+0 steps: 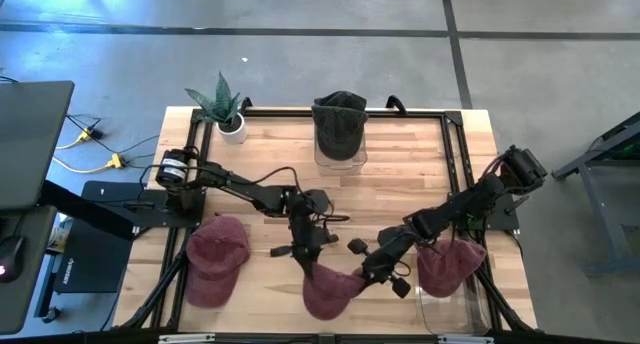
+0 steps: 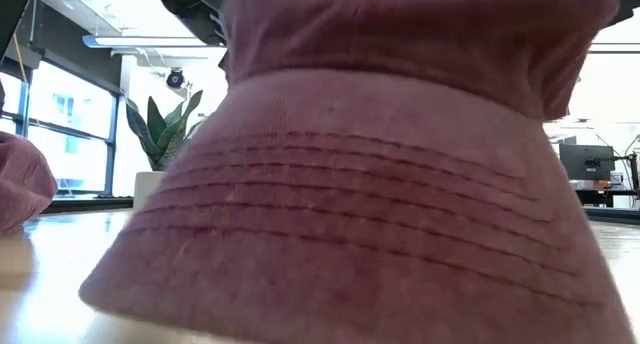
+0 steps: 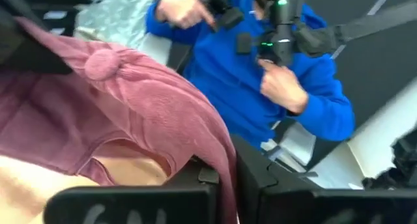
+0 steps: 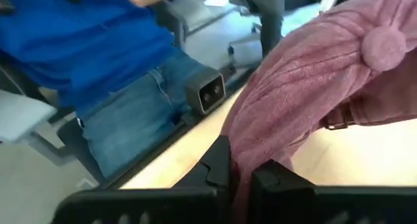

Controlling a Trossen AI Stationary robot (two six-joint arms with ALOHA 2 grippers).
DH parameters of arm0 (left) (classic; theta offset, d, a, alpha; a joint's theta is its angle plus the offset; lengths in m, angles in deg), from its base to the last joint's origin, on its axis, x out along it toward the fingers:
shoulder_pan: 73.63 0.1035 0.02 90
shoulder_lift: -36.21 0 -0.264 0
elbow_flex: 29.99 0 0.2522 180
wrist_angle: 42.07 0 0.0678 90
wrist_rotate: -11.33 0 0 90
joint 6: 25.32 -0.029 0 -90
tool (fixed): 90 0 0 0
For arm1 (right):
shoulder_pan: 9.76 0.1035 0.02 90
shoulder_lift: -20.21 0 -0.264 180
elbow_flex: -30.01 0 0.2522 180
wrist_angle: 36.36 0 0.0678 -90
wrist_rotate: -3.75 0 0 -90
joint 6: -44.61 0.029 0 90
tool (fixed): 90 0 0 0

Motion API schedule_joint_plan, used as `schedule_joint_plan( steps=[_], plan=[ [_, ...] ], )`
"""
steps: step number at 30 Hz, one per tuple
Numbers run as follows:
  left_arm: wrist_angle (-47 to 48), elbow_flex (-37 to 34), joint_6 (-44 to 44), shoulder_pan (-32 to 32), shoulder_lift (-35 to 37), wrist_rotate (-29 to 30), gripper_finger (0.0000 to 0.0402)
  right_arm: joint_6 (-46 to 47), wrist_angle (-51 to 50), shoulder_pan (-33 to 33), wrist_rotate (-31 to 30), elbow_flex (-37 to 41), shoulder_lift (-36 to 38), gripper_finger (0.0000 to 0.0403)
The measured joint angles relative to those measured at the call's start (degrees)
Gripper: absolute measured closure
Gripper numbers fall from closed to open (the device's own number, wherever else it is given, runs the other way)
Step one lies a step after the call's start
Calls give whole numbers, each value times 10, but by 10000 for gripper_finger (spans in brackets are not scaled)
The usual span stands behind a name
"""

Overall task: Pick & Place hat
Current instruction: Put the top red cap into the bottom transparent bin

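Observation:
A pink corduroy hat sits near the table's front edge, its brim filling the low view. Both grippers are shut on it. My left gripper reaches it from the far left and my right gripper from the right. The wrist views show its top button and back strap. A second pink hat lies at the front left. A third sits on a clear container at the front right. My left gripper pinches a fold of the crown's cloth between its two fingers, beside the back opening. It comes nearly level from the table's far left. The crown rises away from the fingers. Whether the hat rests on the table, I cannot tell. My right gripper pinches the crown's cloth between its two fingers, on the side opposite the left gripper. It slants down from the table's right. The cloth runs taut from the fingers up to the top button.
A dark hat sits on a clear stand at the back middle, with a potted plant at the back left. A person in a blue top sits just beyond the front edge. Bare wood lies between the arms.

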Motion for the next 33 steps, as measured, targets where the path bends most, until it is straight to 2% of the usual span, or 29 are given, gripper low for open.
schedule_joint_plan(
  steps=[4,8,14,17,21,25,29,33],
  plan=[
    [-3,0,2,2,0,-7,399,5,14,0,9,1,0,385],
    [-3,0,2,2,0,2,398,50,5,-13,-42,1,0,354],
    [1,0,-2,2,0,26,397,64,19,-31,-43,1,-30,250],
    [17,0,-1,2,1,21,397,38,25,-31,-37,2,-47,195],
    [22,0,-2,-2,1,20,397,14,24,-31,-1,2,-52,156],
    [36,0,-14,-2,1,22,397,9,27,-29,103,2,-51,156],
    [52,0,-23,-2,19,28,397,20,34,-19,92,2,-50,180],
    [92,-2,-56,-2,24,62,398,30,31,-6,92,2,-47,230]
  ],
)
